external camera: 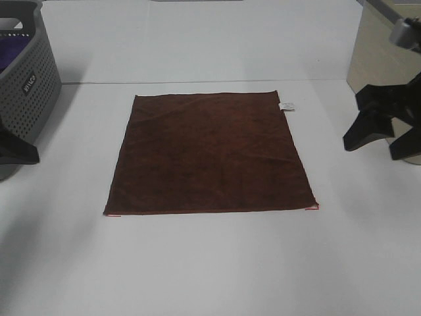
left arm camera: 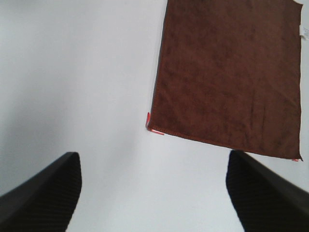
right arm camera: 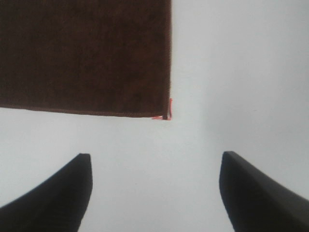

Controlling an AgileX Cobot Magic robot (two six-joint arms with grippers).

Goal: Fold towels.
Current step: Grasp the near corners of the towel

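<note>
The dark reddish-brown towel [external camera: 210, 155] lies spread flat and square on the white table [external camera: 210, 263]. Its small white tag [external camera: 287, 106] sticks out at the far right corner. My left gripper [external camera: 16, 150] is at the table's left edge, well to the left of the towel, open and empty. The left wrist view shows its open gripper [left arm camera: 154, 193] short of the towel [left arm camera: 227, 72]. My right gripper [external camera: 373, 146] hovers to the right of the towel, open and empty. The right wrist view shows this gripper [right arm camera: 154, 193] short of the towel's [right arm camera: 82, 53] near right corner.
A grey perforated basket [external camera: 26, 79] stands at the far left with a purple cloth [external camera: 8, 56] inside. A beige panel [external camera: 375, 52] stands at the far right. White tabletop surrounds the towel.
</note>
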